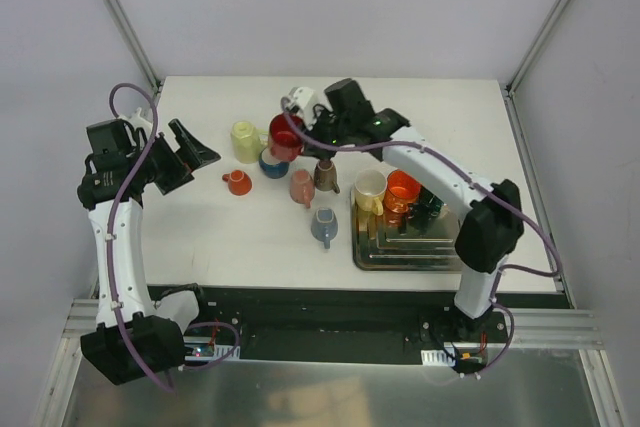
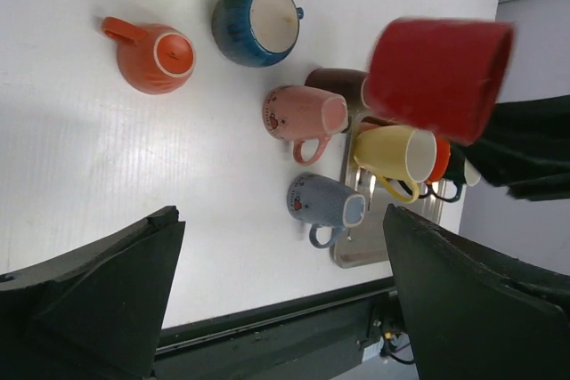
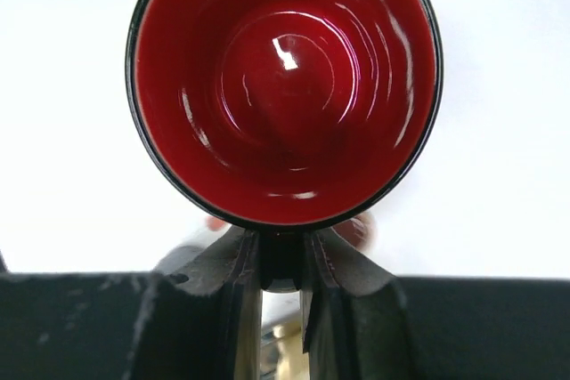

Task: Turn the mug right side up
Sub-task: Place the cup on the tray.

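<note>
**Red mug held by its handle over crowded mugs: slip and knock risk**

The right gripper [image 3: 280, 251] is seen nearly closed, pinched on what looks to be the handle of the red mug [image 3: 285, 86]. The mug is held off the table just ahead of the fingertips, with its mouth facing the wrist camera. The left gripper [image 2: 283, 220] is spread wide and nothing is held in it.

Risks, as judged:
- Only a thin handle is gripped, so the mug could swivel or slip out while it is rotated.
- The blue mug [image 1: 272, 163] and yellow-green mug [image 1: 243, 142] lie close beside the right gripper and could be struck on set-down.

Count:
- Ten mugs are counted.
- Six are on the table: blue, yellow-green, small orange [image 1: 237, 183], pink [image 1: 302, 188], brown [image 1: 326, 177] and grey-blue [image 1: 324, 227].
- Three are on the one tray [image 1: 400, 257]: cream [image 1: 370, 190], orange [image 1: 402, 190] and dark green [image 1: 430, 203].
- The tenth is the red mug, which is held.
</note>
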`<state>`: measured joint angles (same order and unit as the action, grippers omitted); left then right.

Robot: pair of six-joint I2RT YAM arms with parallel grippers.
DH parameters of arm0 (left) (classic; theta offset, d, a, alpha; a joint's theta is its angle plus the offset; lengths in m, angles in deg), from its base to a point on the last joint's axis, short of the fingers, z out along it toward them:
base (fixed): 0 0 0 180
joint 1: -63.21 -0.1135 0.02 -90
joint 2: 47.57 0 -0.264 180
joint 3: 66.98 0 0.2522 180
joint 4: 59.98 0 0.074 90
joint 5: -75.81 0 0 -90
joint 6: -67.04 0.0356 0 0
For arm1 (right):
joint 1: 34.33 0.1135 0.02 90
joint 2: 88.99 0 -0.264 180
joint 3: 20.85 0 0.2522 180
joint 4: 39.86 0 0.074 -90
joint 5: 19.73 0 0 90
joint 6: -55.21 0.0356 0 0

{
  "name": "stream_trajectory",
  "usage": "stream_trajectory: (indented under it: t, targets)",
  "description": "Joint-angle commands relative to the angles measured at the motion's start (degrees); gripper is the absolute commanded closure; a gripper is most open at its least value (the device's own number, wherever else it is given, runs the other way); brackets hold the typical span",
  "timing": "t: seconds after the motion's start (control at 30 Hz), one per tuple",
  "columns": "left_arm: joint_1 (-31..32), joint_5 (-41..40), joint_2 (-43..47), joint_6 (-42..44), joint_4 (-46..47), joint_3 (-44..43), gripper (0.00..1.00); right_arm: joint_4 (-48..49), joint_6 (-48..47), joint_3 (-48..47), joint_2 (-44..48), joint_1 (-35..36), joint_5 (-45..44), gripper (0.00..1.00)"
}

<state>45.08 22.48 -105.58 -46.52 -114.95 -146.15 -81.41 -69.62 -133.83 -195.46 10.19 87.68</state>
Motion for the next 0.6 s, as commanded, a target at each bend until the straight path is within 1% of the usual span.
stream_trajectory:
  t: [0.0, 0.17, 0.3, 0.4, 0.57]
  targets:
    - [-0.8, 5.9, -2.0, -4.2, 3.4, 0.1, 0.01, 6.4, 7.1, 1.0, 9.2, -9.1, -5.2, 1.0]
    - [-0.7, 6.6, -3.1, -4.9, 4.6, 1.2, 0.01, 6.1, 12.1, 6.4, 14.8, -22.5, -12.6, 1.0]
    - [-0.7, 7.9, -4.2, -6.2, 6.0, 0.7, 0.01, 2.6, 15.9, 12.2, 19.0, -34.3, -16.7, 1.0]
    - [-0.8, 9.2, -5.4, -7.6, 7.2, -0.2, 0.01, 0.3, 17.7, 17.7, 23.0, -40.7, -20.0, 1.0]
    - [-0.7, 10.2, -7.2, -8.2, 8.2, -1.5, 0.01, -3.0, 20.2, 25.5, 27.9, -50.3, -20.0, 1.0]
